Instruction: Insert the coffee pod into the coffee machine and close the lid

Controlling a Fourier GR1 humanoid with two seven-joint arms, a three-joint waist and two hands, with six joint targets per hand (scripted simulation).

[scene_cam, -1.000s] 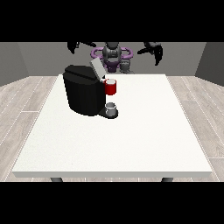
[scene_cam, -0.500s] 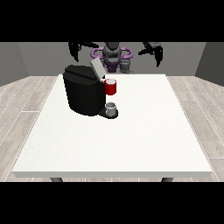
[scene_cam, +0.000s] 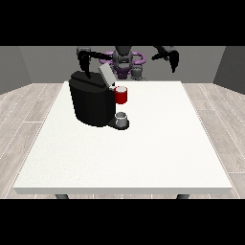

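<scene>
Coffee machine (scene_cam: 92, 103): black, on the left far part of the white counter (scene_cam: 143, 153); its body is the largest thing there.
Lid (scene_cam: 105, 75): grey flap, tilted up and back from the machine's top, standing open.
Red thing at the machine (scene_cam: 121, 95): sits at the machine's right side, just under the raised lid, above the base.
Grey thing (scene_cam: 121, 118): small, cup-like, on the machine's base at its near right, directly below the red thing; I cannot tell whether it is the pod.
Hand at the view's left (scene_cam: 85, 61): raised above the far edge of the counter, just above and behind the machine's top, apart from it; fingers hang downward, and I cannot tell whether they are spread or closed.
Hand at the view's right (scene_cam: 172, 58): raised beyond the counter's far right edge, well apart from the machine; fingers point down, their state cannot be told.
Robot torso (scene_cam: 123, 61): behind the counter's far edge, between the two hands.
</scene>
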